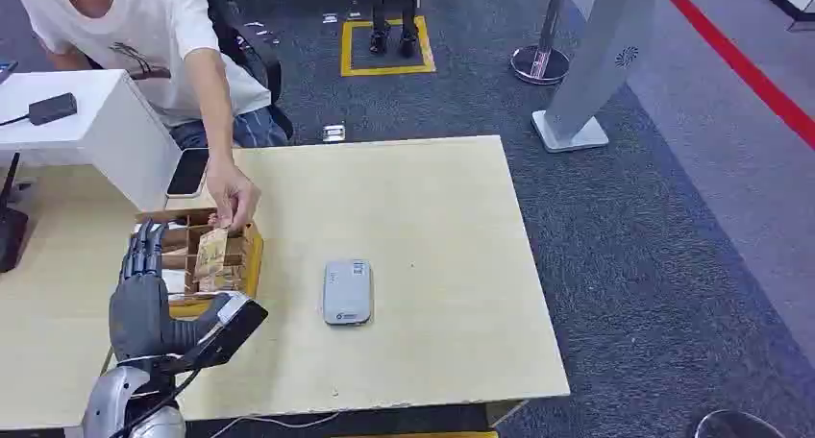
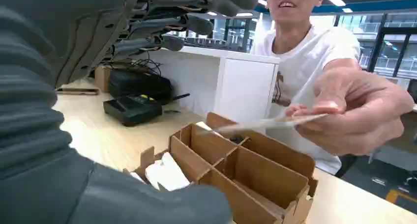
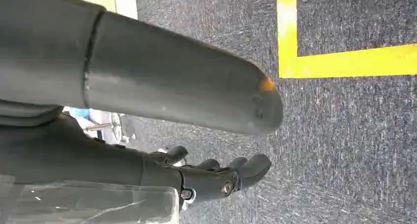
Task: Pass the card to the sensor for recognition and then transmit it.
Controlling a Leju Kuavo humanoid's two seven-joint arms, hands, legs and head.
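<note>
Head view: card (image 1: 213, 253), thin, stiff, light, pinched by person's hand (image 1: 234, 200) over divided box (image 1: 241, 265), counter 9 o'clock; take free edge; left hand (image 1: 142, 289) fingers spread, empty; right hand (image 3: 216, 175) open, empty

The left hand (image 2: 147, 32) is hanging open above the table (image 2: 103, 135), its dark fingers (image 2: 196, 23) spread and holding nothing. A person's hand (image 2: 354, 111) is pinching a thin card (image 2: 265, 123) flat over the cardboard divider box (image 2: 246, 172) — the card is not touching the robot's fingers. White cards (image 2: 164, 174) are lying in one compartment (which one is unclear). A black device (image 2: 132, 108) is sitting beyond, beside a white cabinet (image 2: 246, 86).
</note>
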